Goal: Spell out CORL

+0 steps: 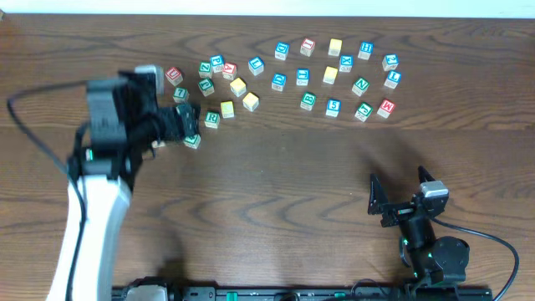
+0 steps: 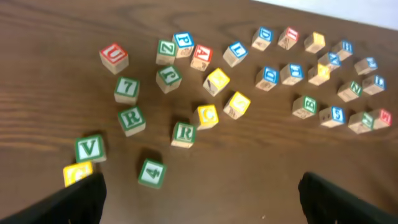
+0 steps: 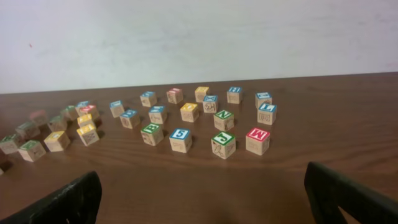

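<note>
Small wooden letter cubes lie scattered across the far half of the table. In the left wrist view a yellow cube marked C (image 2: 207,116) sits beside a green R cube (image 2: 184,134), with a second green R (image 2: 131,119) further left. Two yellow-topped cubes (image 2: 216,81) (image 2: 237,104) lie just beyond them. A blue-lettered cube (image 2: 236,53), its letter possibly L, sits behind. My left gripper (image 2: 200,186) hangs open above bare wood near a green 4 cube (image 2: 152,173), over the left cluster (image 1: 180,124). My right gripper (image 1: 399,188) stands open and empty at the near right.
A green V (image 2: 89,149) and a yellow cube (image 2: 78,173) lie by the left finger. The right cluster holds a blue 5 (image 3: 180,139), a red M (image 3: 257,140) and several blue and green cubes. A white wall (image 3: 199,37) stands behind the table.
</note>
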`<state>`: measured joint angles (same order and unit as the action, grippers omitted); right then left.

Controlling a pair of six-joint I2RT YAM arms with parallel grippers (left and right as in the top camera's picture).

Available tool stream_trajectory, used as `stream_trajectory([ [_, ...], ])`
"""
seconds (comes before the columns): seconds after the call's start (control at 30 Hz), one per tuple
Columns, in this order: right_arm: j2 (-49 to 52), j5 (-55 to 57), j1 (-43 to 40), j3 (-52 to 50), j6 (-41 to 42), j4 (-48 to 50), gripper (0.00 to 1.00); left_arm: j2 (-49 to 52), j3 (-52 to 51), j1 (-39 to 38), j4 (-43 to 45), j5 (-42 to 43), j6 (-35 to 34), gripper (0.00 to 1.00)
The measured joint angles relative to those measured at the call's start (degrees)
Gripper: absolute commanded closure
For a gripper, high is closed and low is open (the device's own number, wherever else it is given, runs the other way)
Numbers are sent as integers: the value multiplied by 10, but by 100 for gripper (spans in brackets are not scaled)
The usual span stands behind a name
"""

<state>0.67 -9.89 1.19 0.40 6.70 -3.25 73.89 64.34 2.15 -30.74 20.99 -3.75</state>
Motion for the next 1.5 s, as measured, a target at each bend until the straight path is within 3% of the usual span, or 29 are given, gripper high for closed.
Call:
stream_trajectory([
  [0.3,0,0,0,0,0,0,1,188,250,-27,-187,-6,-5,2],
  [0.5,0,0,0,0,0,0,1,279,365,-90,-272,-88,13,2],
  [0.7,0,0,0,0,0,0,1,320,373,-146,-272,-143,27,2],
  [0.97,0,0,0,0,0,0,1,387,373,-153,-237,-158,21,1],
  [1.17,0,0,0,0,0,0,1,452,373,-154,-187,-159,-38,24],
  [1.5,0,0,0,0,0,0,1,502,373,-155,-141,-167,-70,29],
])
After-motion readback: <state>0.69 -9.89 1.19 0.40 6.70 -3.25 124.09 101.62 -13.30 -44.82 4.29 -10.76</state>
